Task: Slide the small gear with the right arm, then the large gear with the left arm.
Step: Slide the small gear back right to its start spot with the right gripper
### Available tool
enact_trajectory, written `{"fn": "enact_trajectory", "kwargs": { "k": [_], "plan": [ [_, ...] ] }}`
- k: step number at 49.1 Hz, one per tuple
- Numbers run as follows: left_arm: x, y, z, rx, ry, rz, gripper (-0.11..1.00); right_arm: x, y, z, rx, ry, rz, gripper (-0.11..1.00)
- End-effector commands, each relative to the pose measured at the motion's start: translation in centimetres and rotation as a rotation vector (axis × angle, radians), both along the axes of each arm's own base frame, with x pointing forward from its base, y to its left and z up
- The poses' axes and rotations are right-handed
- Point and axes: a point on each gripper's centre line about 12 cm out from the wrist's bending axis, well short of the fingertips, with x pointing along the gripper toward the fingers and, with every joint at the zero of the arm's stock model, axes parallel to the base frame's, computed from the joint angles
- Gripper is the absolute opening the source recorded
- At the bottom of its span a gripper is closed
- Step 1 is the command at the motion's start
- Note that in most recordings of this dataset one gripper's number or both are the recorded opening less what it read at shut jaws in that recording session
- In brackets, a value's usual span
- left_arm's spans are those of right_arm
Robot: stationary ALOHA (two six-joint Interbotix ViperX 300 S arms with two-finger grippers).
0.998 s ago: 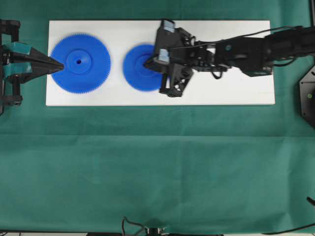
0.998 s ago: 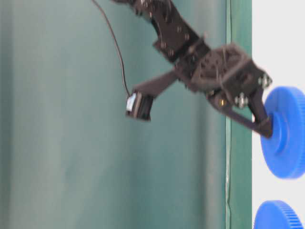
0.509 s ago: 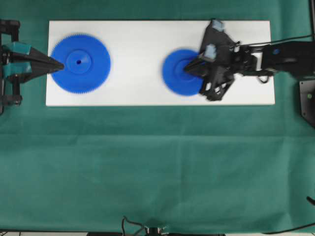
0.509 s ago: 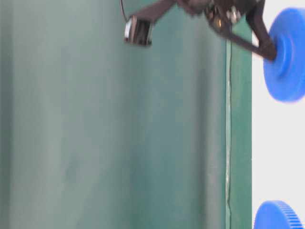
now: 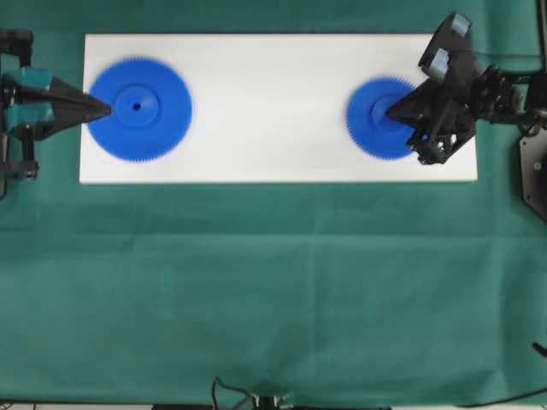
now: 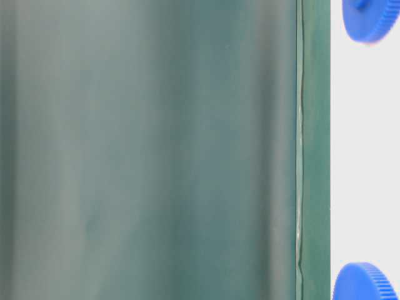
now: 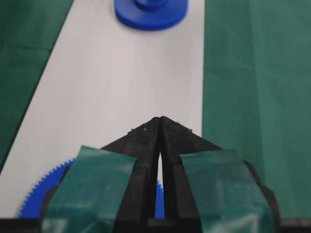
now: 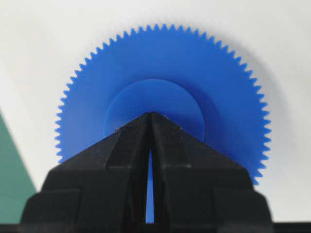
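White board [image 5: 273, 77], toothed blue small gear [image 5: 376, 120]

A long white board [image 5: 273, 102] is laid flat across the upper part of the overhead view, its long sides running left to right. It is surrounded on all sides by a green cloth [image 5: 273, 290], by which the table is covered; faint creases can be seen in the fabric. At the cloth's lower edge, a dark cable [image 5: 224, 389] is seen curling near the middle. A green curtain [image 6: 150, 150] is shown behind the table in the table-level view.
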Motion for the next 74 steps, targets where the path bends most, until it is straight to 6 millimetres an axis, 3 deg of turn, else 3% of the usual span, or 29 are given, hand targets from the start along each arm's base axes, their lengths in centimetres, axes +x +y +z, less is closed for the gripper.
{"fn": "enact_trajectory", "kwargs": {
  "k": [1, 8, 26, 44, 61, 74],
  "plan": [
    [0.2, 0.1, 0.6, 0.000, -0.018, 0.005, 0.00, -3.5, 0.0, -2.1, 0.044, 0.145, -0.048, 0.52],
    [0.2, 0.1, 0.5, 0.000, -0.017, 0.005, 0.00, -4.2, -1.0, -1.8, 0.025, 0.147, -0.075, 0.52],
    [0.2, 0.1, 0.5, 0.000, -0.014, 0.005, 0.00, -5.2, -1.2, -1.9, 0.078, 0.197, -0.173, 0.52],
    [0.2, 0.1, 0.5, 0.002, -0.015, 0.005, 0.00, -4.3, -1.2, -0.9, 0.047, 0.172, -0.137, 0.52],
    [0.2, 0.2, 0.6, 0.002, -0.017, 0.006, 0.00, -3.1, -0.7, 2.6, -0.006, 0.069, -0.077, 0.52],
    [0.2, 0.2, 0.6, 0.003, -0.018, 0.006, 0.00, -1.1, -2.1, 9.1, -0.209, -0.122, 0.004, 0.52]
  ]
}}
